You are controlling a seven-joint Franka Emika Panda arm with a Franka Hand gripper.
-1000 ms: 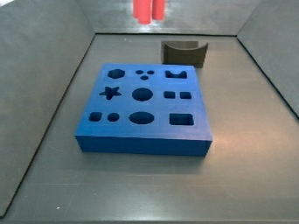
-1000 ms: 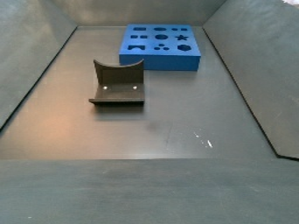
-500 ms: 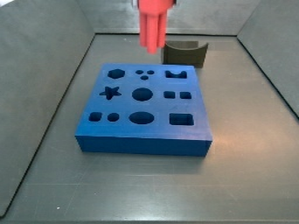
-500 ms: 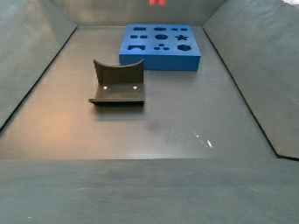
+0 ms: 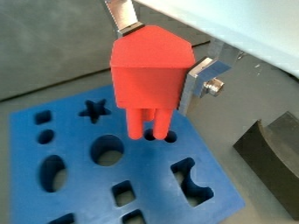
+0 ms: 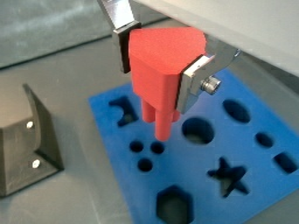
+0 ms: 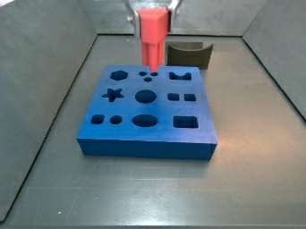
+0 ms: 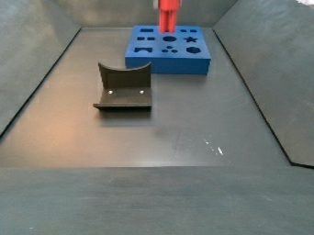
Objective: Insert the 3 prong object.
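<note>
Jaws clamp 3 prong object (image 5: 149, 74), prongs down over blue board (image 5: 70, 179).

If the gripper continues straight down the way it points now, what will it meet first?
Probably the blue board. The gripper holds the 3 prong object upright, its prongs just above the three small round holes, though exact alignment is unclear.

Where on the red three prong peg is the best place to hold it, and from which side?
Grip the 3 prong object by its broad upper block, from above, as the gripper does now: jaws on two opposite flat faces. That leaves the thin prongs free, hanging upright over the blue board and its holes.
</note>
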